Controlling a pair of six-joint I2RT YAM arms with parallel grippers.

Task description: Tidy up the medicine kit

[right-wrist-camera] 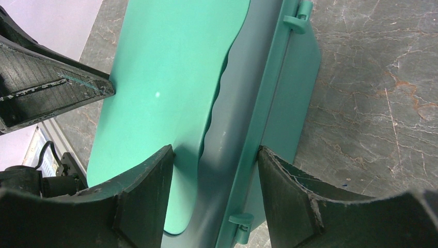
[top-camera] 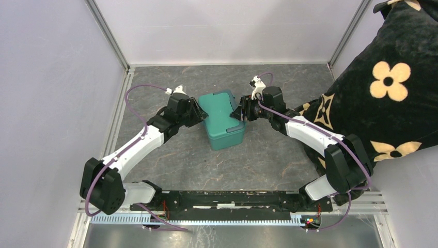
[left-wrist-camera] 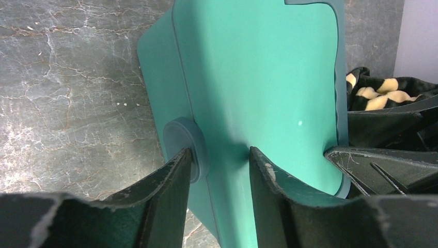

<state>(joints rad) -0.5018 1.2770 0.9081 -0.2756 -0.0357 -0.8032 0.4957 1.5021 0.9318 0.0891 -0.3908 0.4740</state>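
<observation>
Mid-table, closed medicine kit [top-camera: 222, 120]; left gripper [left-wrist-camera: 219, 165] straddles its left lid edge, right gripper [right-wrist-camera: 214, 175] its right, contact unclear.

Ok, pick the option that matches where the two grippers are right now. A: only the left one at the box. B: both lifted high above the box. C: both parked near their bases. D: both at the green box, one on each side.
D: the top view shows the left gripper and right gripper flanking the medicine kit, and each wrist view shows its fingers straddling an edge of the kit.
</observation>
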